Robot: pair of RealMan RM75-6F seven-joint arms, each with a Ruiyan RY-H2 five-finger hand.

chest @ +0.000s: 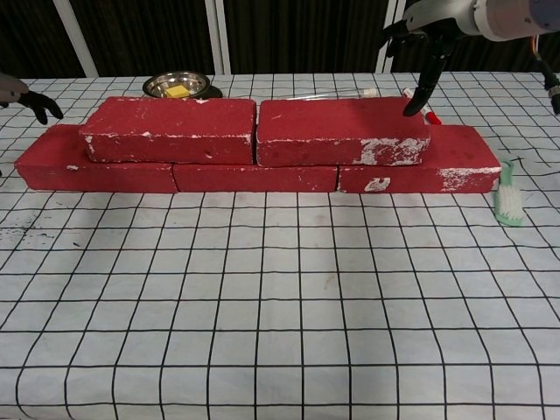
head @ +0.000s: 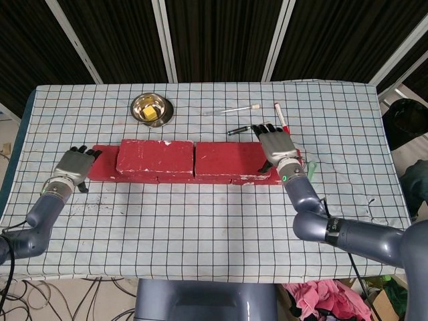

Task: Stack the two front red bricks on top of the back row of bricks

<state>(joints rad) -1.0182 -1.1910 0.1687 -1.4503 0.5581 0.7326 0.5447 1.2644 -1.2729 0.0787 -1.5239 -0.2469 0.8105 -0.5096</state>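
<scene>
The fingers [head: 269,128] of the right hand [head: 275,146] are spread apart and hold nothing, hovering over the 3 o'clock end of the brick stack; in the chest view that hand [chest: 426,39] hangs above the right upper brick with dark fingertips pointing down. The left hand [head: 72,166] sits just off the 9 o'clock end of the stack, its fingers [head: 81,151] loosely apart and empty, and only its dark fingertips [chest: 39,102] show at the chest view's edge. On the checked table [head: 214,221] the back row of bricks [chest: 254,178] lies end to end in a line, and the two front red bricks now rest on top of it: the left upper brick [chest: 171,129] and the right upper brick [chest: 339,131] touch each other end to end at the middle of the stack. At 11 o'clock from the stack stands a metal bowl [head: 152,108] with a yellow piece inside. At 1 o'clock lie a clear tube [head: 233,110], a red marker [head: 281,118] and a dark pen [head: 239,130]. A green brush [chest: 508,198] lies at 3 o'clock, just beside the bottom row's end.
</scene>
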